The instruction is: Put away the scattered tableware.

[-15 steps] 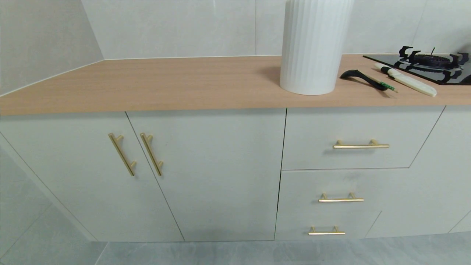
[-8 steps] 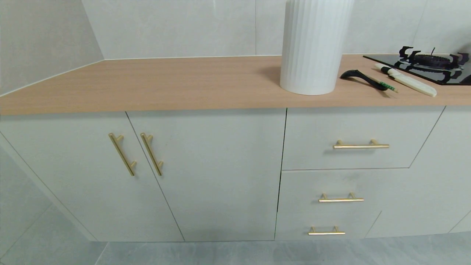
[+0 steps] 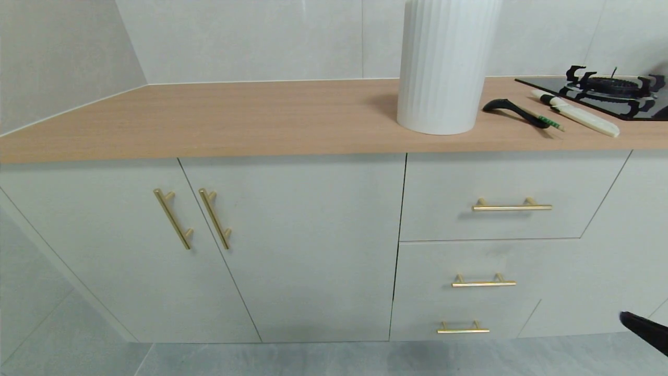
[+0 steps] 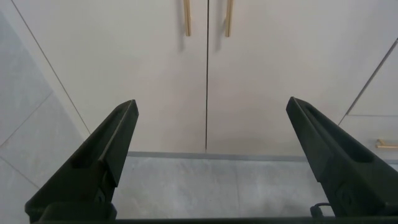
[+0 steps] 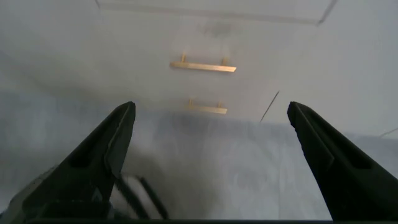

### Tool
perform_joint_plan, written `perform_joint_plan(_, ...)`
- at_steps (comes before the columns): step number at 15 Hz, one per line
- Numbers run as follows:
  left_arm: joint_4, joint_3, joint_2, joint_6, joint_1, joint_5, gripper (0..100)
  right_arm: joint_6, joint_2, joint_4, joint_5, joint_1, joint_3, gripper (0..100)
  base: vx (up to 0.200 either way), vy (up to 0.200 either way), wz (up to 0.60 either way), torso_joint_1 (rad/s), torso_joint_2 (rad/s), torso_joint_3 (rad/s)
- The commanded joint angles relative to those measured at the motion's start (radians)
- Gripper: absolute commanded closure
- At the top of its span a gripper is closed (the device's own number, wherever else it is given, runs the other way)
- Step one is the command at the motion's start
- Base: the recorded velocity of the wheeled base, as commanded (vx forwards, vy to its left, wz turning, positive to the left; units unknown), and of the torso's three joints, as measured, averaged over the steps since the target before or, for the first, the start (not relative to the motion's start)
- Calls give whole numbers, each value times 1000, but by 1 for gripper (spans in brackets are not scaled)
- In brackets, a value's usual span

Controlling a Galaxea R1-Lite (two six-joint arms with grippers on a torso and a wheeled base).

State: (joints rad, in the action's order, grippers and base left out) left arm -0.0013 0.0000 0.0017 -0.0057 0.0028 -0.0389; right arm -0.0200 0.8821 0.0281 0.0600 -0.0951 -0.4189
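Change: a dark part of the right arm is entering the head view at its lower right corner, where a second ago only cupboard front and floor were showing; nothing else is shifting.
Right gripper: its two fingers are standing spread wide with nothing between them, hanging low over the grey floor and facing two brass drawer handles, the middle one and the bottom one.
Left gripper: its two fingers are also gaping wide and holding nothing, pointing at the seam between the two cupboard doors, below their two upright brass handles.
Tableware: three utensils are lying on the wooden countertop at its right end, namely one black ladle, one thin green stick crossing the ladle's handle, and one long white utensil just beside them.
Canister: one tall white ribbed canister is standing upright left of the ladle.
Hob: one black gas hob is sitting behind the utensils.
Cabinet: two doors are sitting shut on the left, and three shut drawers on the right are carrying three level brass handles, with the top drawer handle directly under the utensils.
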Motion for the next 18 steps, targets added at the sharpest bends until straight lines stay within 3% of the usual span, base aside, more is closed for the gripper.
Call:
perform_joint_plan(1, 0, 0, 1, 0, 0, 1, 0, -3, 506, 84, 4, -38, -159, 0, 0, 0, 0, 0, 0, 0)
perform_joint_plan(7, 0, 0, 1, 0, 0, -1, 0, -3, 963, 360, -19, -28, -215, 0, 0, 0, 0, 0, 0, 0)
perform_joint_plan(10, 0, 0, 1, 0, 0, 1, 0, 0, 1184, 569, -108, -34, -212, 0, 0, 0, 0, 0, 0, 0)
perform_joint_plan(13, 0, 0, 1, 0, 0, 1, 0, 2, 1293, 773, -152, -35, -202, 0, 0, 0, 0, 0, 0, 0)
perform_joint_plan(18, 0, 0, 1, 0, 0, 1, 0, 9, 1379, 921, -181, -35, -224, 0, 0, 0, 0, 0, 0, 0)
